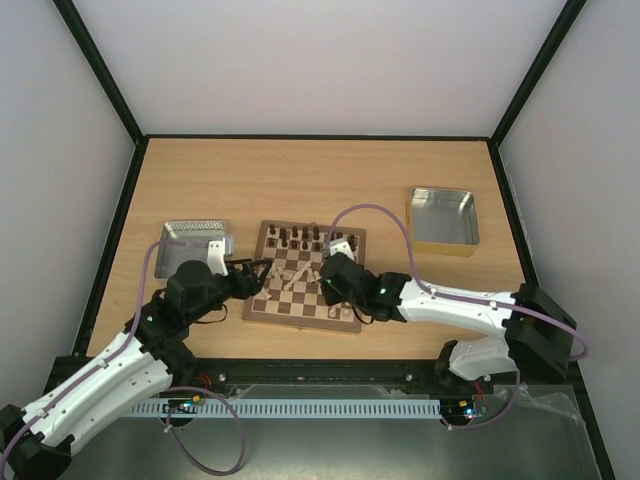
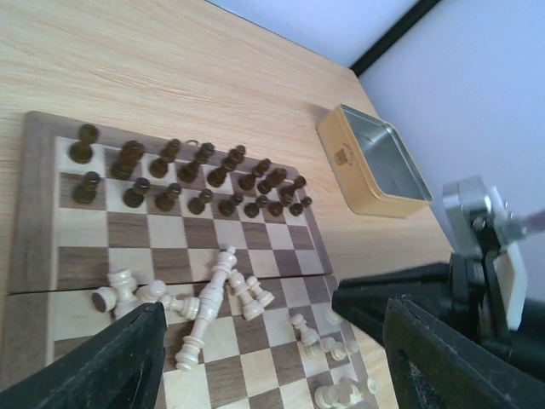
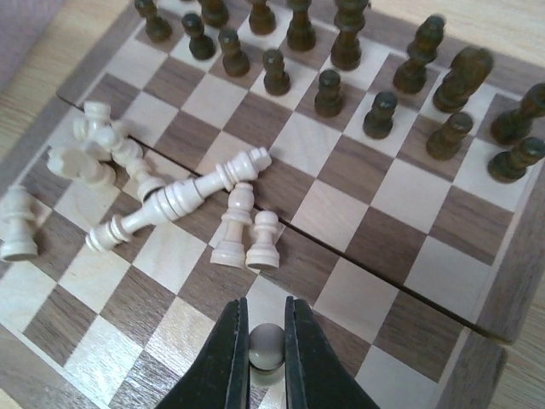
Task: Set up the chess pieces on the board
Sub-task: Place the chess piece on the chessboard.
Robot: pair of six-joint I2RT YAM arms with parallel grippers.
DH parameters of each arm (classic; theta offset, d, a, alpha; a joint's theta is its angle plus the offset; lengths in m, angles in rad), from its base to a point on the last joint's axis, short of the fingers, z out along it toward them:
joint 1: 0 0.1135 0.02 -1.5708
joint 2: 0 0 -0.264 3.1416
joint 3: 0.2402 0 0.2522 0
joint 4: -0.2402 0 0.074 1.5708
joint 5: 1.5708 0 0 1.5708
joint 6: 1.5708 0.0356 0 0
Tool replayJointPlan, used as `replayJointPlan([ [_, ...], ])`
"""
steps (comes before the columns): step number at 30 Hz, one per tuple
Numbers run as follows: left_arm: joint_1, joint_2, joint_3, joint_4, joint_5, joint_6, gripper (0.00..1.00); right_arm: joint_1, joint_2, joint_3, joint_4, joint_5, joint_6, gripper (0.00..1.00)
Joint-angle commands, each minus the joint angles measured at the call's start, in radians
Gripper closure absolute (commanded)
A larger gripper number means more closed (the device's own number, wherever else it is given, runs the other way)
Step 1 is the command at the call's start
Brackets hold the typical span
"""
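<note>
- Board (image 1: pixel 305 278): square, wooden, brown and cream checks inside a brown border. It lies mid-table with a seam across its middle.
- Cream pieces (image 3: pixel 179 200): turned, smooth wood. Most lie toppled in a loose heap on the middle rows, with one tall piece flat on its side. Two small ones lie toppled just beside it.
- Dark pieces (image 3: pixel 328 89): upright in two rows along the far edge.
- Open squares: a bare band runs between the dark rows and the heap, and more bare squares lie toward the board's right edge.
- Right claw (image 3: pixel 264 328): black fingers pinch the round head of a cream pawn (image 3: pixel 265 345) over the near rows. I cannot tell whether the pawn's base touches the board.
- Left claw (image 2: pixel 272 366): spread wide, holding nothing, over the board's left side.
- Trays: two shallow, square and shiny metal. One (image 1: pixel 195 226) is just beside the board's far left corner; the gold-walled one (image 1: pixel 443 247) sits well apart on the right.
- Table (image 1: pixel 320 175): pale wood grain.
</note>
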Motion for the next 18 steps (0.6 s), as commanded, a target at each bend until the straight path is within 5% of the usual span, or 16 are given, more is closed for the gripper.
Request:
replayJointPlan([
  [1, 0.011, -0.013, 0.041, -0.084, -0.104, -0.054, 0.28, 0.031, 0.063, 0.001, 0.038, 0.061, -0.022, 0.96],
  [18, 0.021, 0.074, 0.026, -0.015, -0.094, -0.026, 0.27, 0.061, 0.171, 0.01, 0.037, -0.04, -0.033, 0.93],
])
